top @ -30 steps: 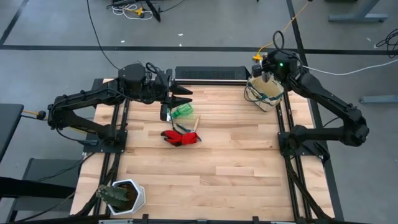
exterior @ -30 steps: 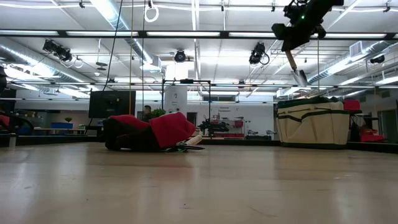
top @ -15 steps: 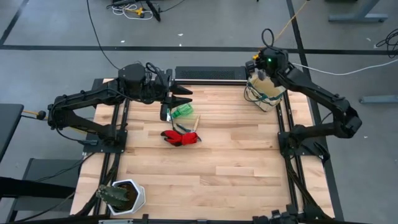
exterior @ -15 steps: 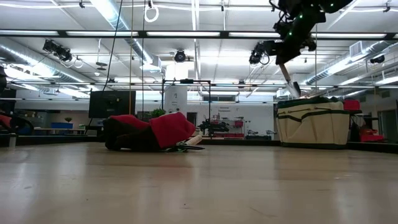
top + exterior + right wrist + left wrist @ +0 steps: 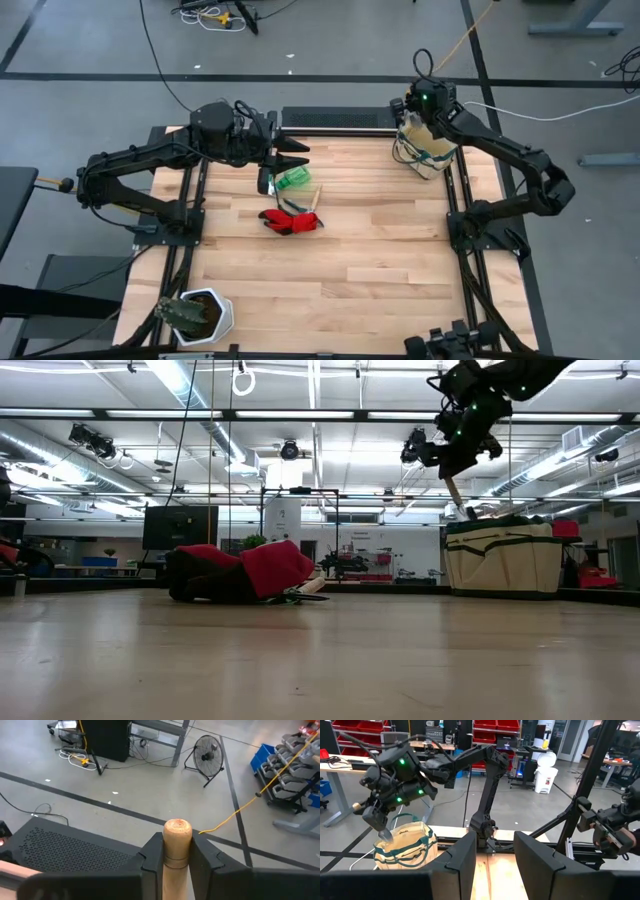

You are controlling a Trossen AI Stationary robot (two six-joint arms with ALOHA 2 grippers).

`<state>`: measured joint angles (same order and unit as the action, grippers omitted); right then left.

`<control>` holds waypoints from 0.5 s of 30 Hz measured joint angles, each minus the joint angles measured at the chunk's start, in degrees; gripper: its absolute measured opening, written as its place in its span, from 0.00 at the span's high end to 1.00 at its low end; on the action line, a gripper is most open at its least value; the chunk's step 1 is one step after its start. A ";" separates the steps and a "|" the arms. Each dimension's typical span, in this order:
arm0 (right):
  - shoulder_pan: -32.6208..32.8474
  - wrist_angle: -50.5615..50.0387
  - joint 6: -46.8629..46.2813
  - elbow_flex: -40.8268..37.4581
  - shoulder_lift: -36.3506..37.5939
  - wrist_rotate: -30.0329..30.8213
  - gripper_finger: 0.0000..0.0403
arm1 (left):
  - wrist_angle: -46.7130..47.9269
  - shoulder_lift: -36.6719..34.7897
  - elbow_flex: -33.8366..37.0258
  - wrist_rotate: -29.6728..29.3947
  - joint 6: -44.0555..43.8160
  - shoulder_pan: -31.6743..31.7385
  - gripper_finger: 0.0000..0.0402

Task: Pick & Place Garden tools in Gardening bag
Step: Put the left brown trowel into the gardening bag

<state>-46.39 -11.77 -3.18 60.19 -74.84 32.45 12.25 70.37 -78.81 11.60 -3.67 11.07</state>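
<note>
My right gripper [image 5: 177,852] is shut on a wooden-handled hand tool [image 5: 456,498] above the beige gardening bag [image 5: 428,152], which stands at the table's far right corner and also shows in the low view [image 5: 502,558]. My left gripper [image 5: 492,865] is open and empty, hovering high above the green watering vessel [image 5: 293,178] at the far middle left. The red glove [image 5: 288,221] lies on the table near the vessel, with another slim wooden-handled tool [image 5: 316,197] beside it. My right gripper pinches the tool's wooden handle [image 5: 177,861] between its two fingers, just short of its rounded free end [image 5: 177,827]. The tool hangs tilted below the gripper, clear of the table, with its metal end [image 5: 385,834] down over the bag's open mouth.
A white pot with a dark plant [image 5: 197,315] stands at the table's near left corner. A dark flat box [image 5: 335,118] lies along the far edge between the arms. Bare wood [image 5: 380,260] covers the middle and near right.
My right gripper has moved a little toward the table's left over the bag and come lower. It has tipped, and the tool's metal end has gone down to the bag's mouth. It stays shut on the handle.
</note>
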 joint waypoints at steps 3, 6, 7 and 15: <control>0.06 4.34 -0.97 -3.42 1.26 -0.11 0.85 | 0.00 0.00 0.00 0.00 -0.01 0.00 0.66; 0.17 8.80 -0.91 -6.92 2.27 -0.50 0.85 | 0.00 0.00 0.01 0.00 -0.01 0.00 0.66; 0.27 10.05 -0.92 -8.01 2.67 -0.54 0.85 | 0.00 0.00 0.00 0.00 -0.01 0.00 0.66; 0.35 15.43 -0.46 -15.88 7.69 -0.44 0.85 | 0.00 0.00 0.00 -0.02 -0.04 0.00 0.66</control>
<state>-46.04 3.66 -3.63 44.31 -67.16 32.01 12.25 70.37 -78.81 11.57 -3.70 11.07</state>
